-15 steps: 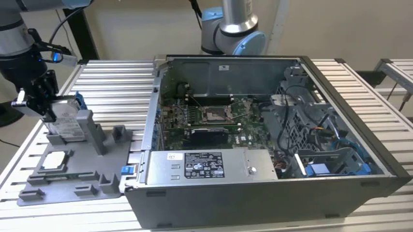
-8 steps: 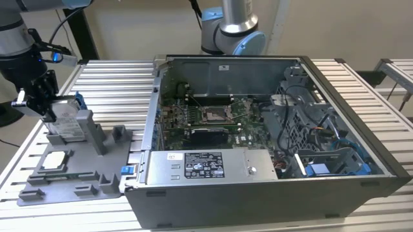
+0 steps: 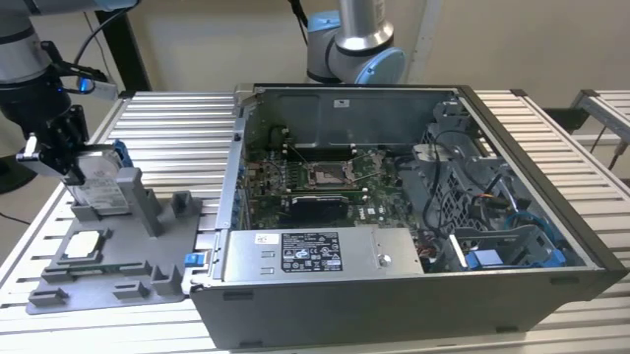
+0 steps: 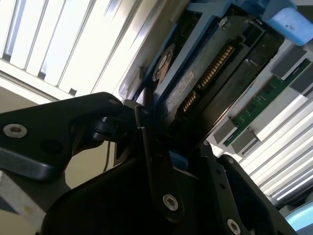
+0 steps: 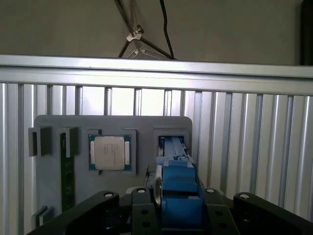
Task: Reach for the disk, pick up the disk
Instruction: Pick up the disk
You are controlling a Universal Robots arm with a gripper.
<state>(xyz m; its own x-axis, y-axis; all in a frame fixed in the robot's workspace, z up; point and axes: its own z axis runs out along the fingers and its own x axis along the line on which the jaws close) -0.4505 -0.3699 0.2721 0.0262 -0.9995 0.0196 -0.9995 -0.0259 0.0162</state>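
Gripping the disk (image 3: 97,177): pick-up step in hand.
The disk stands upright in the grey fixture (image 3: 118,258) on the slatted surface (image 3: 167,125); the fingers (image 4: 154,161) appear closed on its faces, contact partly hidden. Lifting calls for a straight pull clear of the slot.

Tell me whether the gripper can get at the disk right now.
Probably yes. In the exterior view the gripper is right at the disk, which stands upright in the grey holder, with nothing between them.
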